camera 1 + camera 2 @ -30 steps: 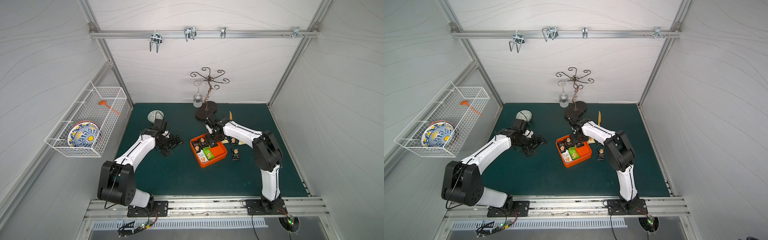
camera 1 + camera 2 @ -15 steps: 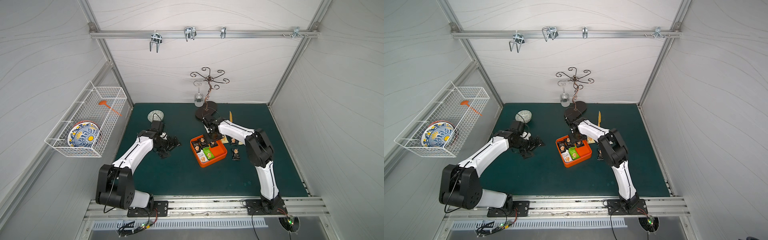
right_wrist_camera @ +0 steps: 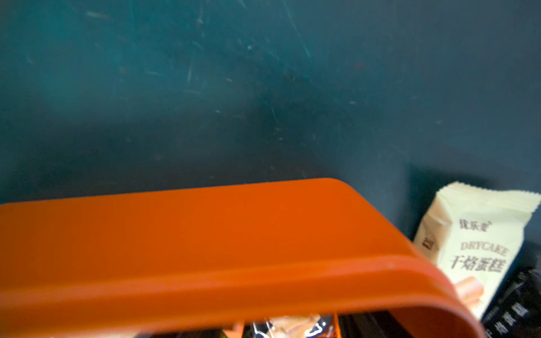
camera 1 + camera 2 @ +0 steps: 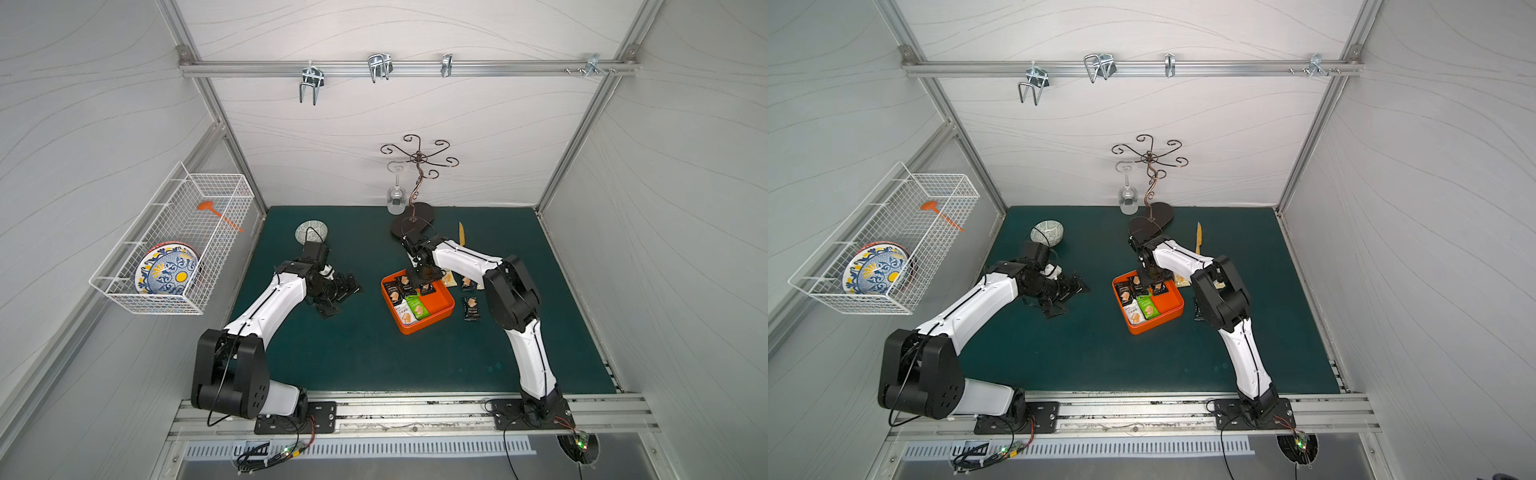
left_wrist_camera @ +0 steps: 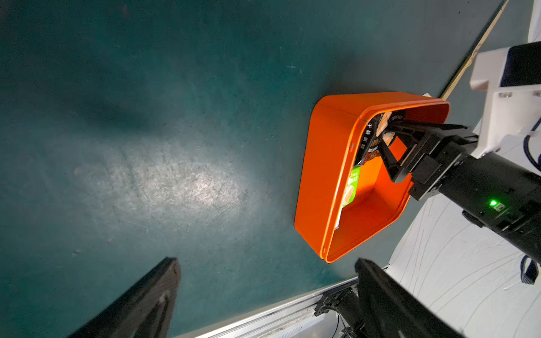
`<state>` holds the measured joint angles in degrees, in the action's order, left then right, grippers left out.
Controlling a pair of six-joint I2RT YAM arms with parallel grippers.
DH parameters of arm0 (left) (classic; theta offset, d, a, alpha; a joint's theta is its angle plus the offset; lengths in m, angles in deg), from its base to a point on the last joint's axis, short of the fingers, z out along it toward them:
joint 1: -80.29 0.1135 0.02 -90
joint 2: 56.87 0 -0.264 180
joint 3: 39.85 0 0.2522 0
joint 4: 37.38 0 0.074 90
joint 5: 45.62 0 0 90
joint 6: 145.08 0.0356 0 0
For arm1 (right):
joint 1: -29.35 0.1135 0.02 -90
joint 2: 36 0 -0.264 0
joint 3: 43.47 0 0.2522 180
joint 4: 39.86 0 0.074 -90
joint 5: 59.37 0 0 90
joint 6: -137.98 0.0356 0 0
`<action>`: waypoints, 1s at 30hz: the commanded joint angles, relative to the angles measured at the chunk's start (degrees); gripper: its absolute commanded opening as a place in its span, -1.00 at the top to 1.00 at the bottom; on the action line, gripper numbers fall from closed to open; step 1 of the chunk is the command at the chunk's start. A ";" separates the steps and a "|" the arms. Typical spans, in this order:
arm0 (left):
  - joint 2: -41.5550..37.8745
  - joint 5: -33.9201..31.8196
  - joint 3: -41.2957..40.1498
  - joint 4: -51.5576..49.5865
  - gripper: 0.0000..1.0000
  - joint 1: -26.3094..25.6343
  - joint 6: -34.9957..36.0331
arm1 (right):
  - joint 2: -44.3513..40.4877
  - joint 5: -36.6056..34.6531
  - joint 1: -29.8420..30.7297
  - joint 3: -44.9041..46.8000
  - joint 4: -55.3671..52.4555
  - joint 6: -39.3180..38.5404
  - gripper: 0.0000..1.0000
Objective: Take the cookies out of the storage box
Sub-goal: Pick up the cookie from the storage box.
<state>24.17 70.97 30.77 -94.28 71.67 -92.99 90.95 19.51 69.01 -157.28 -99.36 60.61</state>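
Observation:
The orange storage box [image 4: 438,309] [image 4: 1168,319] sits mid-mat. It holds several cookies: black packets [image 4: 393,291], a white one [image 4: 405,314] and a green one [image 4: 418,308]. More cookies lie on the mat to its right: a pale yellow one [image 4: 449,279] [image 3: 477,243] and black ones [image 4: 471,308]. My right gripper [image 4: 419,283] [image 4: 1151,283] [image 5: 386,136] reaches into the box's far corner, its fingers apart around a black packet [image 5: 376,137]. My left gripper [image 4: 345,291] [image 4: 1068,291] [image 5: 263,304] hangs open and empty left of the box [image 5: 325,175].
A white wire basket [image 4: 174,245] on the left wall holds a patterned plate. At the back of the mat are a small bowl [image 4: 311,230], a metal stand [image 4: 415,183] with a hanging wine glass [image 4: 396,195], and a wooden knife [image 4: 461,232].
My right gripper has moved slightly left, still at the box's far side over the black packets. My left arm has barely moved.

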 commanded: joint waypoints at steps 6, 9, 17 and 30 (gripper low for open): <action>-1.46 -0.33 0.09 -0.23 -0.96 0.51 0.75 | 2.74 0.31 -0.37 -0.38 -2.06 0.60 -0.08; -1.41 -0.40 0.35 -0.20 -0.96 0.60 0.74 | 3.36 -0.51 -0.37 -0.32 -2.15 0.71 -0.09; -1.25 -0.31 0.54 -0.28 -0.96 0.60 0.58 | 4.39 -1.36 -0.31 0.12 -1.78 0.65 0.09; -0.97 -0.38 0.62 0.51 -0.96 0.54 -0.13 | 0.58 -1.92 -0.37 -0.21 -2.42 0.39 0.25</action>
<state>24.15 70.97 30.77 -94.24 72.02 -93.10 91.59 19.08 69.01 -157.94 -99.44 60.61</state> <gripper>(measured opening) 0.979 0.401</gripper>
